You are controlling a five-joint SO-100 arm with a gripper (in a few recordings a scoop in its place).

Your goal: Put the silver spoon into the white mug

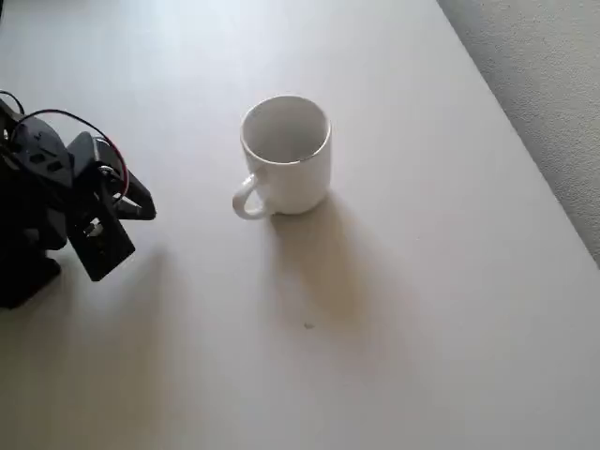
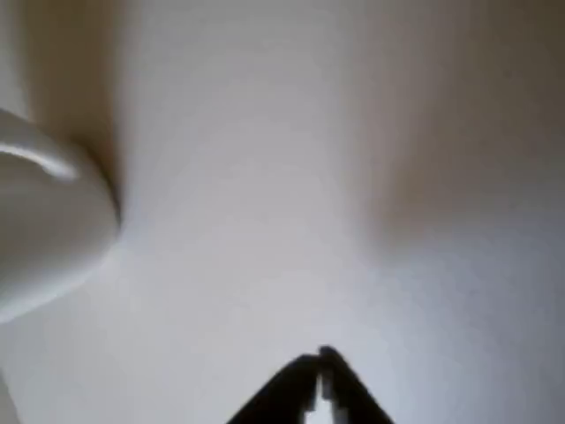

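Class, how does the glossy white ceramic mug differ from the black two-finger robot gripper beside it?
The white mug is glossy and round; the black gripper is matt and angular. The mug stands upright; the gripper tilts, tip pointing toward the mug. The mug's mouth is open; the gripper's fingertips meet.

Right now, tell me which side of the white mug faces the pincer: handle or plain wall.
The handle: in the overhead view the white mug has its loop handle at lower left, toward the pincer; the plain wall faces right.
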